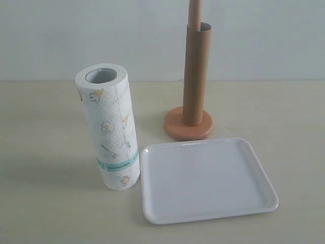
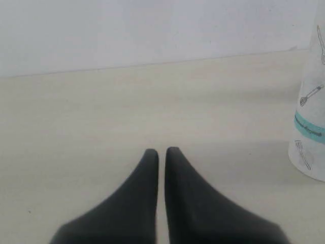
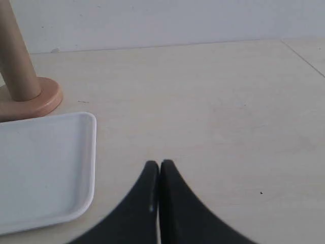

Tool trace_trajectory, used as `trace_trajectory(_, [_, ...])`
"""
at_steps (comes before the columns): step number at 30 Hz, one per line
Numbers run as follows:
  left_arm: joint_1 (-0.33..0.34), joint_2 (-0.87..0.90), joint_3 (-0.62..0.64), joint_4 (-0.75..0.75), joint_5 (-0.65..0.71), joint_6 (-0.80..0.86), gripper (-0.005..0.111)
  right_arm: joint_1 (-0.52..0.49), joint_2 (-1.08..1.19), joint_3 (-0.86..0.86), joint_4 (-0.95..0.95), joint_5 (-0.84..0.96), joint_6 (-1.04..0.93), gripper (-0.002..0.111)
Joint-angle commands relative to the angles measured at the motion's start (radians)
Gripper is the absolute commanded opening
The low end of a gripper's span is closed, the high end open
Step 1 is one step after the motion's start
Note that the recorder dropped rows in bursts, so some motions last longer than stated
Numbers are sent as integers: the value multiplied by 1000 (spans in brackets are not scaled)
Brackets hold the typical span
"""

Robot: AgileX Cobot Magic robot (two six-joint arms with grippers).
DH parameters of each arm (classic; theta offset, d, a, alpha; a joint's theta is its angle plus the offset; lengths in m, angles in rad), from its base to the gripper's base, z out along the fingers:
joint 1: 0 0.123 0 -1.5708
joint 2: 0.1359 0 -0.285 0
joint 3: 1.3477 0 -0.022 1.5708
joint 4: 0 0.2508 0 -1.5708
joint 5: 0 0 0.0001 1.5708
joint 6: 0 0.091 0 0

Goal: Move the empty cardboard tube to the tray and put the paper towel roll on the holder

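Note:
The brown cardboard tube (image 1: pixel 196 76) stands sleeved over the pole (image 1: pixel 195 12) of the orange-tan holder, whose disc base (image 1: pixel 175 126) rests behind the white tray (image 1: pixel 208 180). The paper towel roll (image 1: pixel 108 127) stands upright left of the tray, grey core upward. Neither gripper shows in the exterior view. My left gripper (image 2: pixel 161 151) is shut over bare table, the roll's lower part (image 2: pixel 311 122) off to one side. My right gripper (image 3: pixel 159 163) is shut and holds nothing; the tray's corner (image 3: pixel 45 168), the tube (image 3: pixel 15 56) and holder base (image 3: pixel 48 99) lie apart from it.
A pale wooden table (image 1: pixel 284 117) carries everything, with a plain white wall (image 1: pixel 76 35) behind it. A table edge or seam (image 3: pixel 303 56) runs at one side in the right wrist view.

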Motion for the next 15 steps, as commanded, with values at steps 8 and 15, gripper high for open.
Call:
trace_trajectory(8, [3, -4, 4, -5, -3, -5, 4, 2, -5, 0, -3, -66, -4, 0])
trace_trajectory(15, [3, -4, 4, -5, -3, -5, 4, 2, -5, 0, -1, -652, -4, 0])
